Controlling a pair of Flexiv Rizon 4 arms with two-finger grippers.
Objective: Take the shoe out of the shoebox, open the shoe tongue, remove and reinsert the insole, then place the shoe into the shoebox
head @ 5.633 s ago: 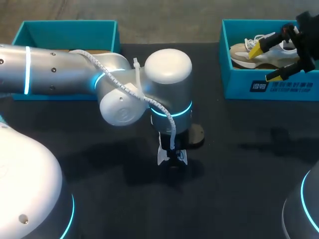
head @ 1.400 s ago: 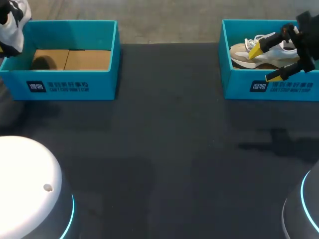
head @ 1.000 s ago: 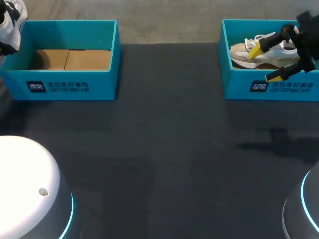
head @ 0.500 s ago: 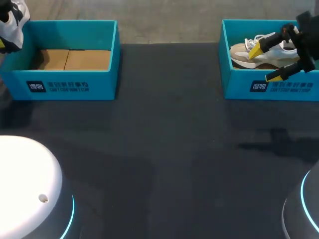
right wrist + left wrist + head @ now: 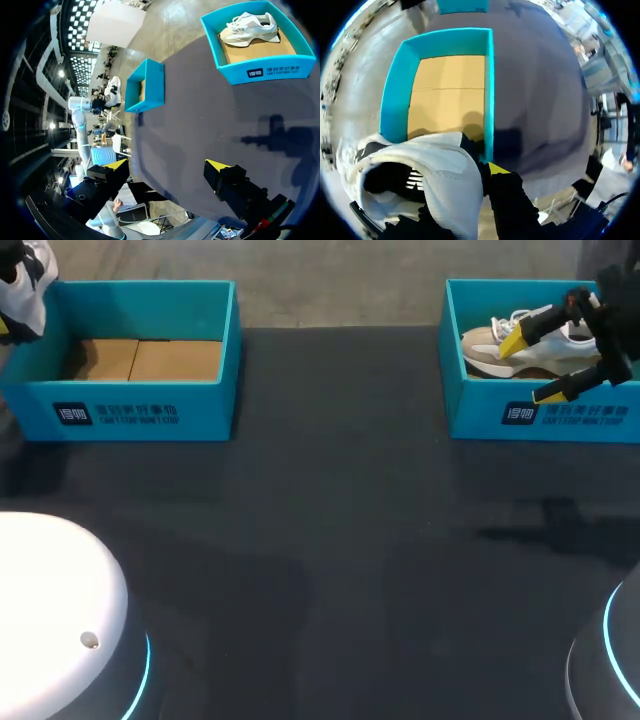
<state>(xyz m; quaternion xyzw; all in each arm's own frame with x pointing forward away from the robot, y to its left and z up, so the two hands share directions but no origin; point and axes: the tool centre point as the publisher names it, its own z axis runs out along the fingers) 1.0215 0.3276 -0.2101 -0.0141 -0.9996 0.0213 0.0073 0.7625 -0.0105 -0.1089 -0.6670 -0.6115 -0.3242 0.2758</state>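
A white shoe point(image 5: 24, 288) with black trim hangs above the far left corner of the left teal shoebox point(image 5: 140, 415), whose cardboard floor is bare. In the left wrist view my left gripper point(image 5: 476, 172) is shut on this white shoe point(image 5: 437, 172); only one yellow tip shows, and the left shoebox point(image 5: 489, 90) lies ahead of it. A beige and white shoe point(image 5: 492, 350) lies in the right teal shoebox point(image 5: 560, 415). My right gripper point(image 5: 530, 368) hovers open over that box's front wall, holding nothing. In its own view the right gripper point(image 5: 167, 165) is wide apart, far from the right shoebox point(image 5: 260, 72).
The dark table point(image 5: 340, 540) stretches between the two boxes. White arm bases sit at the near left point(image 5: 50, 620) and near right corners.
The white shoe in my left gripper has shifted only slightly by the left box's far corner. Much earlier, the left arm stood over the table's middle. The right arm has not moved.
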